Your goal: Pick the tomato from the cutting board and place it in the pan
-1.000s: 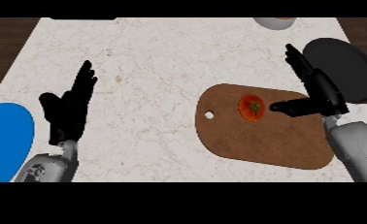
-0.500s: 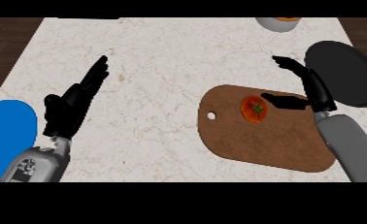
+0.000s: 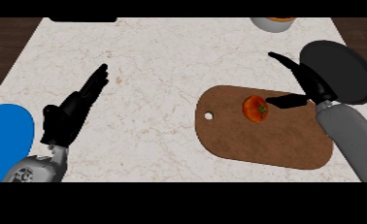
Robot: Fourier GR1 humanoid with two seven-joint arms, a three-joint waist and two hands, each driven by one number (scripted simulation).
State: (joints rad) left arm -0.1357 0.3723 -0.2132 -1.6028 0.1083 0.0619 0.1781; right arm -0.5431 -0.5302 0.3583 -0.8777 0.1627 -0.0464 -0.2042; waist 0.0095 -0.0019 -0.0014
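While the tomato (image 3: 255,108) sits on the cutting board (image 3: 269,136), the right hand (image 3: 305,85) hangs just beside it, fingers spread and holding nothing; closing off-centre could roll it away. Behind that hand lies the pan (image 3: 337,68). At the left, the left hand (image 3: 72,111) rests open above the desk (image 3: 165,58).

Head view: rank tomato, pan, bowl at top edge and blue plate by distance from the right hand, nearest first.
From the right hand:
1. Tomato: on the cutting board, just left of the thumb.
2. Pan: right beside the hand, at the right edge; close to call against the tomato.
3. Bowl: top edge, beyond the hand.
4. Blue plate: far left edge, across the counter.
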